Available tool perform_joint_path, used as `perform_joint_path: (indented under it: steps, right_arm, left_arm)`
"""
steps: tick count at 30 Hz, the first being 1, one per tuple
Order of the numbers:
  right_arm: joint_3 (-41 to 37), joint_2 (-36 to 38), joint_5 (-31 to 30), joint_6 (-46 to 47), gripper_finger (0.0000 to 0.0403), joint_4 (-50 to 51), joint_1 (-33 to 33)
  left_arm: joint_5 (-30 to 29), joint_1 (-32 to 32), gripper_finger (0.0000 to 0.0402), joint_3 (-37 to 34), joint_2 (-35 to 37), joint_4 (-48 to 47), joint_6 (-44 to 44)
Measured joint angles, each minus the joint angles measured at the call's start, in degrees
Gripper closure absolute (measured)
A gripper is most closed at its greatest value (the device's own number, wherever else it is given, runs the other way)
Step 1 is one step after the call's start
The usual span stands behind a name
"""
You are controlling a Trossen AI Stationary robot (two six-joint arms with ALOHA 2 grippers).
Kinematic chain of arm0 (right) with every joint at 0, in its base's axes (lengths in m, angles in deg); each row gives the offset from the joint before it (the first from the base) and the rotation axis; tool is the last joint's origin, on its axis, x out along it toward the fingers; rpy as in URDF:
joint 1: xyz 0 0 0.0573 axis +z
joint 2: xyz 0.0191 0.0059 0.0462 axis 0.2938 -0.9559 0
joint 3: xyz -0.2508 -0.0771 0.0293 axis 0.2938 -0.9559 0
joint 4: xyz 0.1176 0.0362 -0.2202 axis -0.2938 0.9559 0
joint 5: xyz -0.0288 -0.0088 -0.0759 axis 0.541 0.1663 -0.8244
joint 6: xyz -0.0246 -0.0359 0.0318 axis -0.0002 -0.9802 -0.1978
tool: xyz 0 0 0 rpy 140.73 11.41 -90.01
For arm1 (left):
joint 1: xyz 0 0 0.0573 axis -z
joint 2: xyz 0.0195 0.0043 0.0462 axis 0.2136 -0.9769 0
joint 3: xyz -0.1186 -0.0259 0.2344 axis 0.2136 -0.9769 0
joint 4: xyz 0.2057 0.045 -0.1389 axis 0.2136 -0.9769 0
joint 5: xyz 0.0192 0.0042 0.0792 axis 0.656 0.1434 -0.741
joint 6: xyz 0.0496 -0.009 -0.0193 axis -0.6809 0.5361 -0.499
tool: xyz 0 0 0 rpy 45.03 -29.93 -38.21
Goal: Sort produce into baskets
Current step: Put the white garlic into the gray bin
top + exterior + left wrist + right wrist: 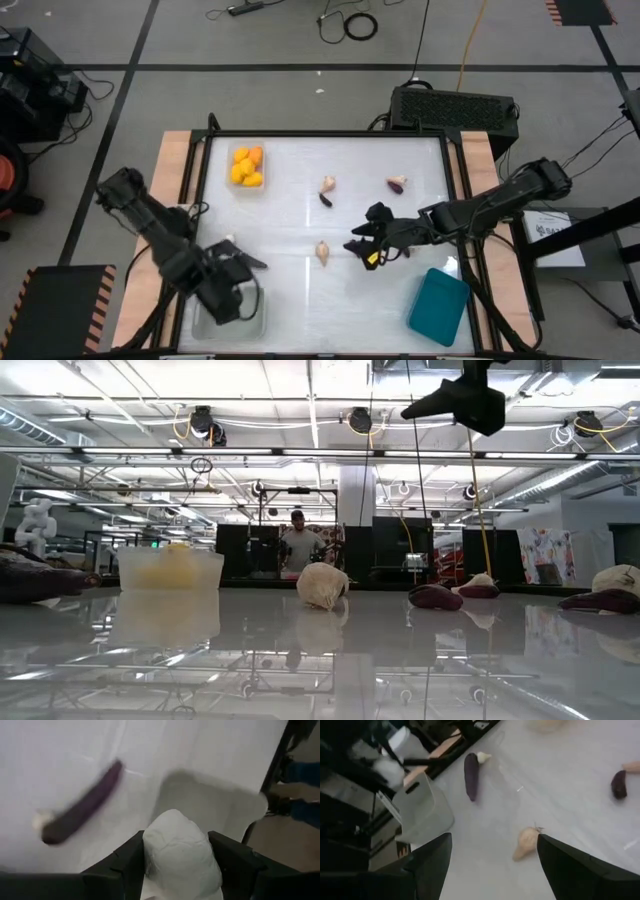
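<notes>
My left gripper (235, 272) is at the table's near left, by the translucent grey tray (228, 318), and is shut on a pale bulb (177, 847). The long eggplant (82, 807) lies on the table just beyond it, beside the tray (210, 802). My right gripper (365, 245) hovers open and empty above the table's middle, to the right of a pale bulb (526, 842) lying on the table. The clear tray (246, 166) at the far left holds orange fruits. The teal tray (438, 305) stands at the near right. My left gripper pinches the pale bulb between its two fingers (127, 862), one on each of its sides (150, 855). The bulb fills the gap between them. It is well off the table.
More produce lies loose on the table: a bulb (327, 184) with a tiny eggplant (326, 199) at the far middle, and another piece (397, 183) to their right. A black box (455, 105) stands behind the table's far edge. A person (298, 545) stands far off in the room.
</notes>
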Motion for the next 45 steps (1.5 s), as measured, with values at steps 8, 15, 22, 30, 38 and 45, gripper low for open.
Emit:
perform_joint_path:
  steps: [8,15,22,30,38,45]
  right_arm:
    - [0.0,-0.8,0.2,2.2,0.0117,-0.3,-0.4]
    - [0.0,1.0,8.3,-6.9,0.0117,3.3,-5.1]
    - [0.0,5.6,16.2,-19.3,0.0117,18.1,-14.8]
    - [0.0,10.2,18.4,-45.4,0.0117,29.7,-26.9]
    - [0.0,10.6,18.4,-58.9,0.0117,30.4,-33.9]
    - [0.0,9.6,18.4,-65.5,0.0117,25.9,-37.5]
  left_arm:
    - [1.3,8.5,0.0203,-13.6,-0.1,17.9,8.7]
    - [1.9,9.0,0.0203,-21.4,-0.2,27.3,15.1]
    - [2.5,7.5,0.0202,-23.5,-0.2,26.6,23.7]
    - [4.3,3.7,0.0158,-23.5,-0.2,24.1,35.4]
    - [18.9,-0.2,0.0074,-23.5,-0.2,31.3,42.5]
    - [29.1,-4.7,0.0068,-23.5,2.0,44.0,44.9]
